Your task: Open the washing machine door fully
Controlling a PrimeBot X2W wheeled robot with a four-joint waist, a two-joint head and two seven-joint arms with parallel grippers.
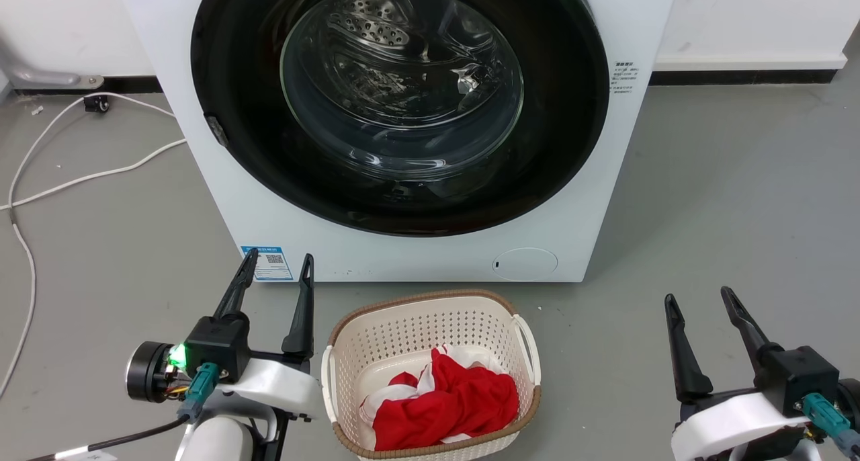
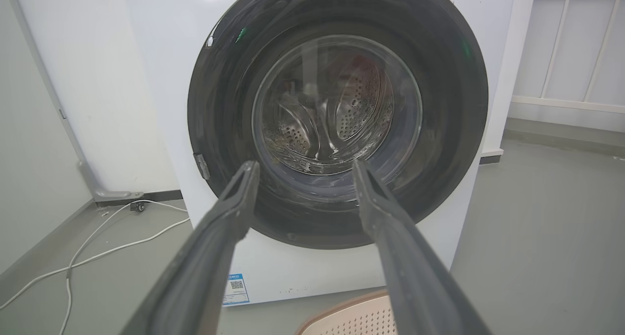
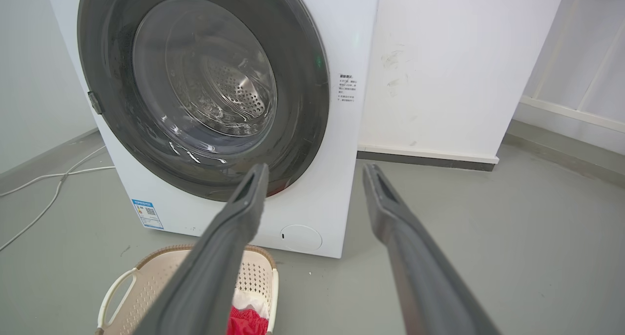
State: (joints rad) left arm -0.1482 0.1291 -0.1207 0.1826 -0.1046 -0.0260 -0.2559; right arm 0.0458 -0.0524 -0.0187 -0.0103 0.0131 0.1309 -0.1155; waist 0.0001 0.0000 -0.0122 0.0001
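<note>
The white washing machine (image 1: 403,256) stands straight ahead on the floor. Its round glossy black washing machine door (image 1: 571,111) with the clear glass bowl lies shut, flat against the front; a small latch tab sits on the door's left rim. In the wrist views the door (image 2: 454,115) (image 3: 302,81) faces each gripper from a distance. My left gripper (image 1: 279,259) is open at the lower left, tips before the machine's bottom left corner. At the lower right, my right gripper (image 1: 699,296) is open over bare floor. Neither touches the door. Both grippers (image 2: 302,165) (image 3: 317,168) hold nothing.
A cream laundry basket (image 1: 430,313) holding red and white cloth sits on the floor just in front of the machine, between my arms. White cables (image 1: 80,172) trail on the floor to the left. A white wall stands behind, and grey floor lies open to the right.
</note>
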